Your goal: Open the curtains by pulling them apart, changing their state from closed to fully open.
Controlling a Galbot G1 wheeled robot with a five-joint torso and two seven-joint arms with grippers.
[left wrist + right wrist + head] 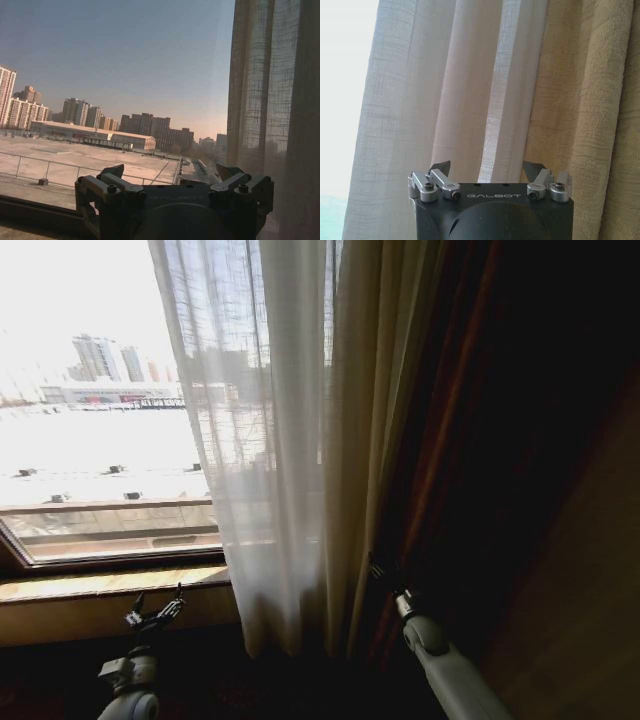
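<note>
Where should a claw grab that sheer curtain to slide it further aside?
Probably its free edge beside the bare glass: the sheer curtain hangs bunched in vertical pleats, so that edge fold offers a ridge to pinch. Coming from the window side suits the open left claw, low near the sill. The right claw, also open, faces its pleats.

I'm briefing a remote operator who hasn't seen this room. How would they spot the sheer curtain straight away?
Start at the big bright window on the robot's left. At its right edge hangs the sheer curtain, gathered into pleats down past the sill. Unlike the opaque tan drape and the dark drape to its right, it is white and see-through.
</note>
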